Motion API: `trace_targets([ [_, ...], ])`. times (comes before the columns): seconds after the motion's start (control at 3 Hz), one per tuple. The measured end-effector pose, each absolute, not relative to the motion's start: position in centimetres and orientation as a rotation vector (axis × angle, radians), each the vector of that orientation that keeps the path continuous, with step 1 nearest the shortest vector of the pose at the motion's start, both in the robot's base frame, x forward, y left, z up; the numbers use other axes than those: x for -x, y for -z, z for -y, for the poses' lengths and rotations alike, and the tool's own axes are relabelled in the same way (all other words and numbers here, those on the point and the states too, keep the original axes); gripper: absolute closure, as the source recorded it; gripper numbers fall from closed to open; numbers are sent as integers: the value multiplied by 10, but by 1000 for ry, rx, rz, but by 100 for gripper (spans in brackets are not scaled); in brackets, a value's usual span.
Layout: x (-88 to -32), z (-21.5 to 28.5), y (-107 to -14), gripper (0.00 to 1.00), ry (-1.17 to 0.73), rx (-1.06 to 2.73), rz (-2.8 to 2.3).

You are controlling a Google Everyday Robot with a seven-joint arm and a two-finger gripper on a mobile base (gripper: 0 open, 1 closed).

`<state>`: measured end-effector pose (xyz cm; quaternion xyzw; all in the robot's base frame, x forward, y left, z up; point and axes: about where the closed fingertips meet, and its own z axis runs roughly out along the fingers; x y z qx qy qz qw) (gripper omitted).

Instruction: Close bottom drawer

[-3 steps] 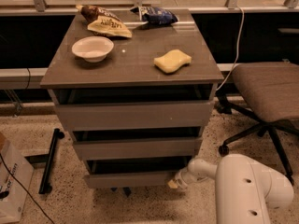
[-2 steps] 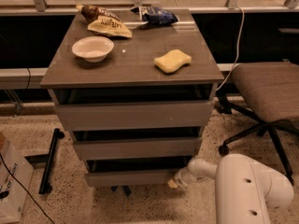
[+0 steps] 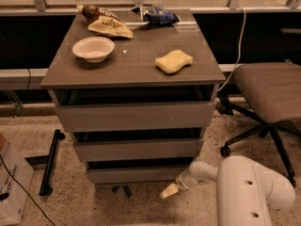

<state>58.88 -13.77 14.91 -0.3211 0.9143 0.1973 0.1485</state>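
The bottom drawer (image 3: 136, 174) is the lowest and narrowest grey-brown front of the cabinet, with a dark gap above it. It sits just behind the line of the middle drawer front (image 3: 137, 149). My gripper (image 3: 169, 191) is low, near the floor, just below and in front of the bottom drawer's right end. It points left at the end of my white arm (image 3: 249, 192). It holds nothing that I can see.
The cabinet top (image 3: 136, 55) carries a white bowl (image 3: 93, 48), a yellow sponge (image 3: 173, 61) and snack bags (image 3: 110, 26). An office chair (image 3: 270, 91) stands at the right. A black bar (image 3: 49, 161) and a cardboard box (image 3: 11, 187) lie on the floor at the left.
The bottom drawer front has moved back in under the cabinet. My gripper is now wide open in almost the same place, off the drawer's right end.
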Motion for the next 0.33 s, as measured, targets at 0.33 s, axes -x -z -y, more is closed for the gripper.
trace_targets([
  [0.33,-589,138,-149,0,-567,923,-2629],
])
